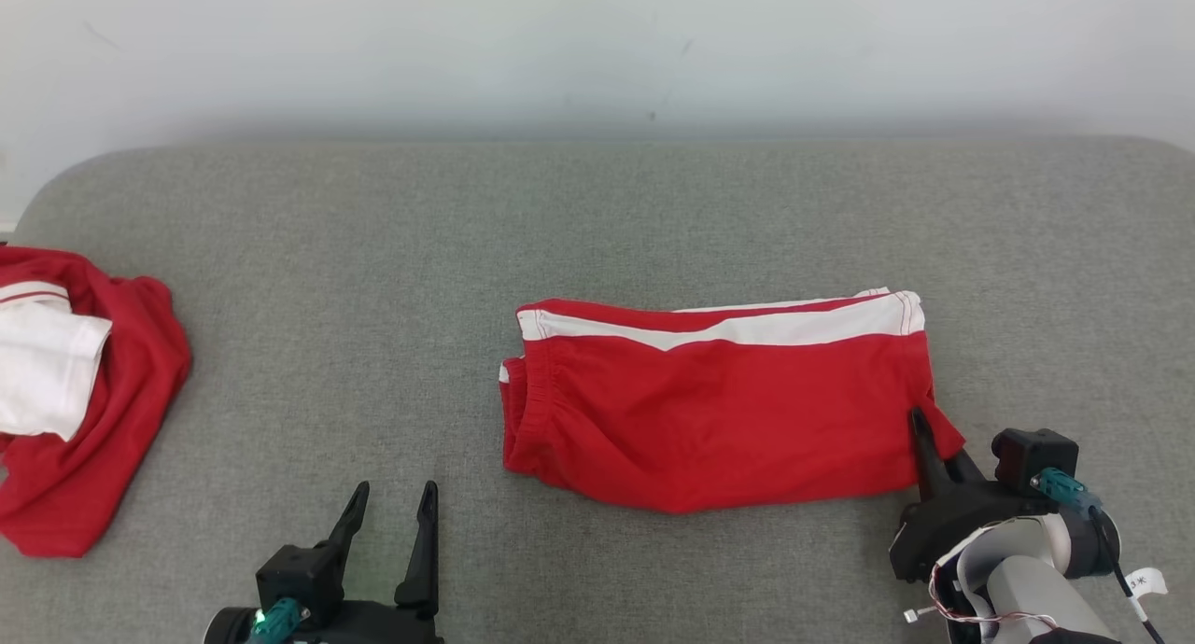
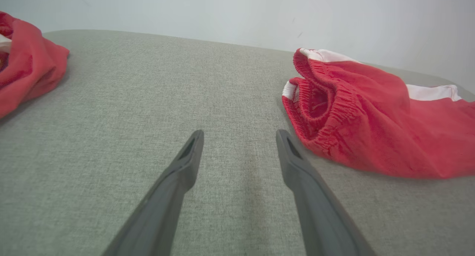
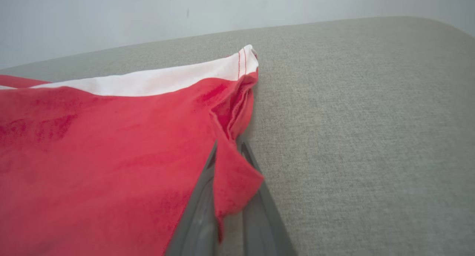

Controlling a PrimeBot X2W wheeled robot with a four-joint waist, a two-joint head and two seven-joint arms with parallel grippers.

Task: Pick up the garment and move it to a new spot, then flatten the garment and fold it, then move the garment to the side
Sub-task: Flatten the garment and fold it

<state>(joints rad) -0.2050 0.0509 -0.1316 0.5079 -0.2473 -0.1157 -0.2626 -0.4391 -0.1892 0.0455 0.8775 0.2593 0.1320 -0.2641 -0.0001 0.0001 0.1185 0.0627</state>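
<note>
White tag (image 1: 1144,583) on the right arm's cable: marks too small to read. Red shorts (image 1: 719,411) with a white stripe lie folded on the grey desk (image 1: 597,215). Right pincer (image 1: 920,420) is clenched on the shorts' near right corner. Left pincer (image 1: 397,495) is released, apart from the shorts, left of their waistband.

Red shorts (image 1: 709,411) w/ white side stripe, red stitch lines on white hem, 2nd garment (image 1: 75,411) red & white, cushion (image 1: 373,252) heathered grey, wall (image 1: 597,47) pale grey-white, left gripper (image 1: 396,490) & right gripper (image 1: 920,429) blk, teal connectors (image 1: 1060,485) on both
</note>
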